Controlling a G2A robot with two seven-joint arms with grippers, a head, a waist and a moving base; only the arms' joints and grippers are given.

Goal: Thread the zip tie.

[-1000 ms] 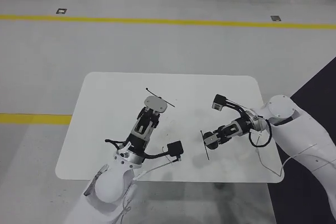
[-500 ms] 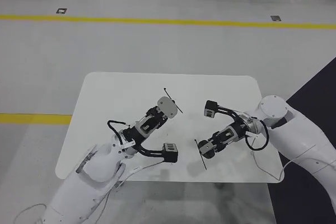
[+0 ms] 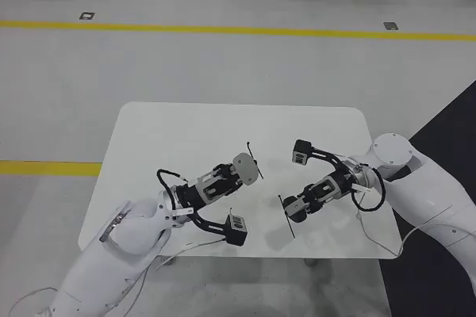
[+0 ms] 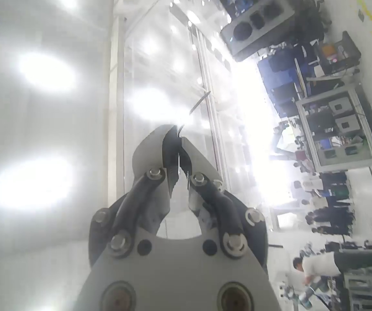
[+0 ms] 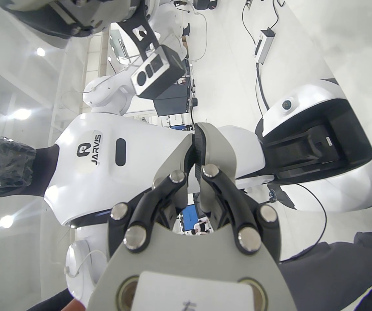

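Jaws of your left gripper (image 3: 246,167) are closed on a zip tie (image 3: 254,154) over the white table (image 3: 159,135); your right gripper (image 3: 292,208) clamps a second zip tie (image 3: 289,224) nearby; the two are apart.

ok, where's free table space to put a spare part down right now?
Free: the strip along the far edge of the table, and the left end beside the left arm. Crowded: centre to near right, where the left gripper with the left tie faces the right gripper with the right tie.
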